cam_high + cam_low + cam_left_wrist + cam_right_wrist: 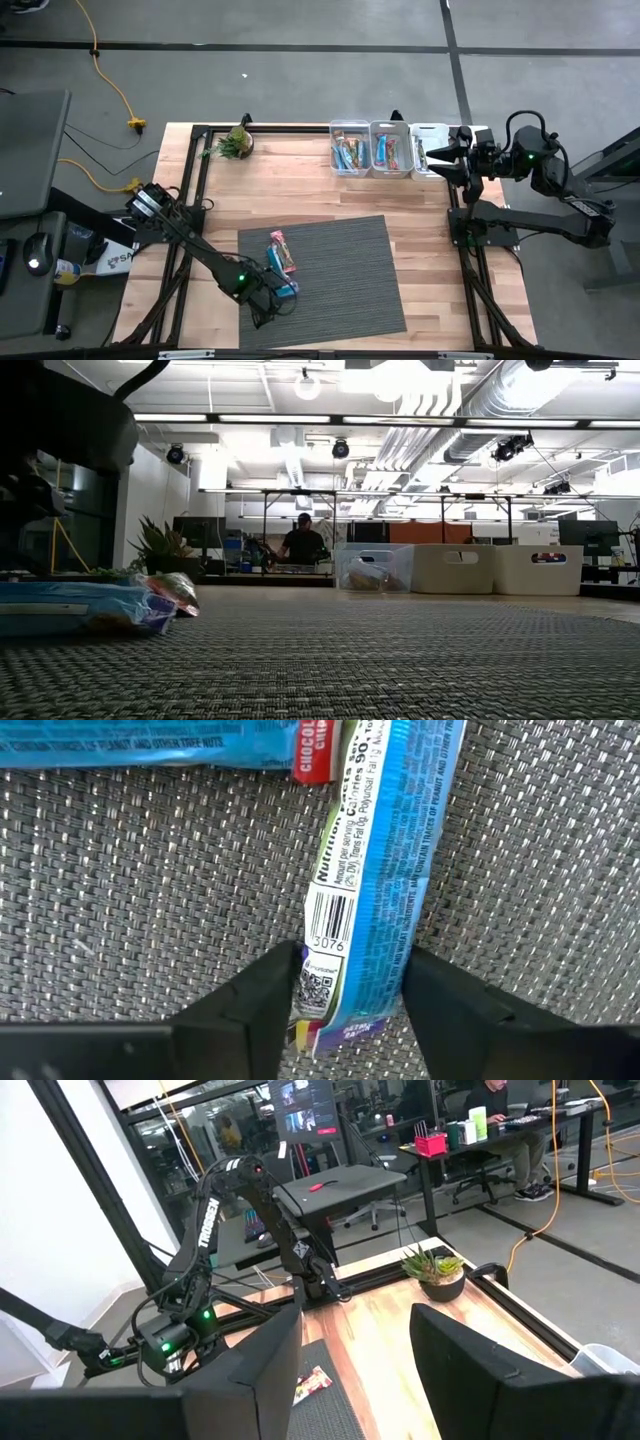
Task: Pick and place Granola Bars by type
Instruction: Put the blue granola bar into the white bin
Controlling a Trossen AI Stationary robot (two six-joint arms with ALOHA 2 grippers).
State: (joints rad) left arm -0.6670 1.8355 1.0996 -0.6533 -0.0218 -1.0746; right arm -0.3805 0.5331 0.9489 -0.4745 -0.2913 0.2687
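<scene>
Left hand (350, 985) around blue bar (385, 870)

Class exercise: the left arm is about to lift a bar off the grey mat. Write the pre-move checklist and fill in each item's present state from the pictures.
1. Left gripper straddles the blue bar: ok.
2. Fingers fully clamped on it: cannot tell.
3. Pink bar lies clear of the grasp: ok.
4. Bins at the table's far edge unobstructed: ok.
5. Right gripper parked open by the bins, away from the mat: ok.

left gripper (350, 1005) lowered, right gripper (355, 1370) raised, open
</scene>
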